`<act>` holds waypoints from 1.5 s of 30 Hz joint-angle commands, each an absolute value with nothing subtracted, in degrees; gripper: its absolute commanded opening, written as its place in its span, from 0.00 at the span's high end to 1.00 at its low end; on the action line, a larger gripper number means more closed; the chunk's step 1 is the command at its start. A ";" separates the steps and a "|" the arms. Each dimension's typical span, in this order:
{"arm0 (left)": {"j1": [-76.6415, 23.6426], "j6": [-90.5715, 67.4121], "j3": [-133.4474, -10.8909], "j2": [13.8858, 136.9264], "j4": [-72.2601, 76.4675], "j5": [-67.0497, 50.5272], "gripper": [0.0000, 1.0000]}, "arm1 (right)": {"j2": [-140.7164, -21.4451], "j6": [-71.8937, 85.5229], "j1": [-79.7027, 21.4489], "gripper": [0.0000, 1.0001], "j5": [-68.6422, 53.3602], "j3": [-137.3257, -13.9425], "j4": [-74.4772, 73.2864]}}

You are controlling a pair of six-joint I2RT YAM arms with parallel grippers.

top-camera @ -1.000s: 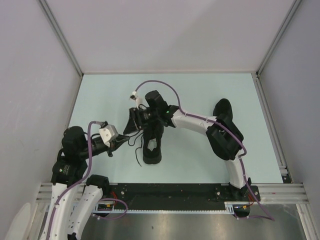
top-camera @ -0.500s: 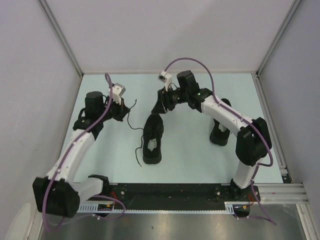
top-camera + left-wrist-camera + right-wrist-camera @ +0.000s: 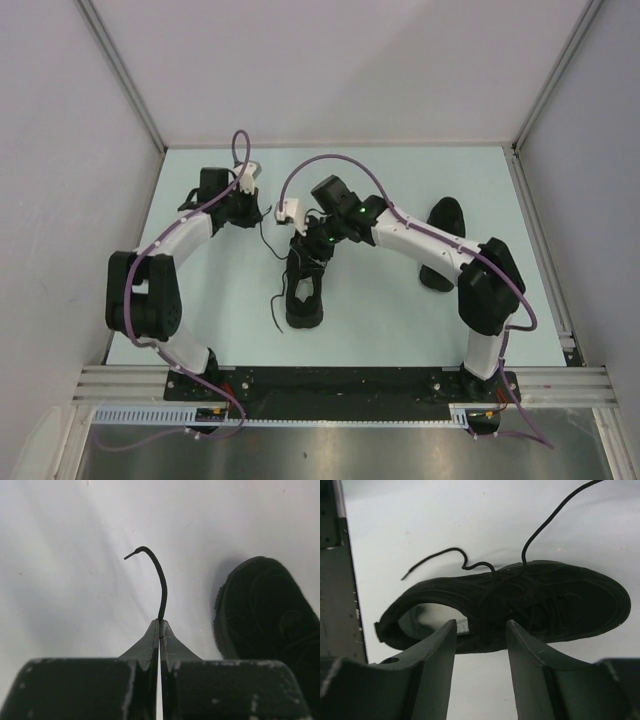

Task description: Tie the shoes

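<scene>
Black lace end (image 3: 161,580) pinched in left gripper (image 3: 159,623), right gripper (image 3: 480,626) about half open above black sneaker (image 3: 570,600) on pale tabletop (image 3: 470,510)

A pale mint tabletop (image 3: 215,330) fills the cell; a plain white back wall (image 3: 340,70), left wall (image 3: 60,200) and right wall (image 3: 605,220) close it in; aluminium posts (image 3: 122,75) slant up the corners; an aluminium rail (image 3: 560,380) edges the near side; below lies what looks like a brushed steel sheet (image 3: 350,455); the light is soft and even.
</scene>
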State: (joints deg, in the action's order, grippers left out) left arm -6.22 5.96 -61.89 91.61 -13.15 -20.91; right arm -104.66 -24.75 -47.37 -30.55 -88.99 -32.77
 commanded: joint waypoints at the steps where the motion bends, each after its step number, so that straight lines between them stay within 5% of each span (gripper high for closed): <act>1: -6.06 5.45 -65.65 95.79 -13.62 -19.60 1.00 | -107.31 -31.99 -48.78 0.54 -25.76 -93.25 -36.47; 16: -6.06 3.61 -67.59 102.65 -15.82 -18.99 1.00 | -108.46 -36.12 -52.03 0.65 -21.45 -94.92 -37.09; 24: -5.98 3.34 -68.55 103.89 -17.31 -19.42 1.00 | -108.46 -37.44 -53.09 0.82 -17.85 -94.92 -37.44; 26: -5.80 3.52 -68.55 103.80 -17.58 -19.51 1.00 | -108.20 -37.18 -53.09 0.99 -17.23 -94.92 -37.18; 40: -3.61 2.90 -65.92 100.47 -16.52 -19.25 1.00 | -101.52 -29.37 -51.16 1.00 -17.49 -88.86 -31.65; 41: -3.17 2.99 -65.66 100.11 -16.44 -19.51 0.99 | -101.34 -28.92 -50.89 1.00 -17.84 -88.86 -31.29; 45: -1.06 5.87 -63.03 95.55 -16.87 -25.39 0.59 | -101.34 -26.81 -49.40 1.00 -19.33 -88.59 -30.85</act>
State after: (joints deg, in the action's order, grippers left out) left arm -3.16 4.25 -64.82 102.30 -17.23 -20.49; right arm -104.25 -30.06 -50.85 -18.02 -88.90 -33.91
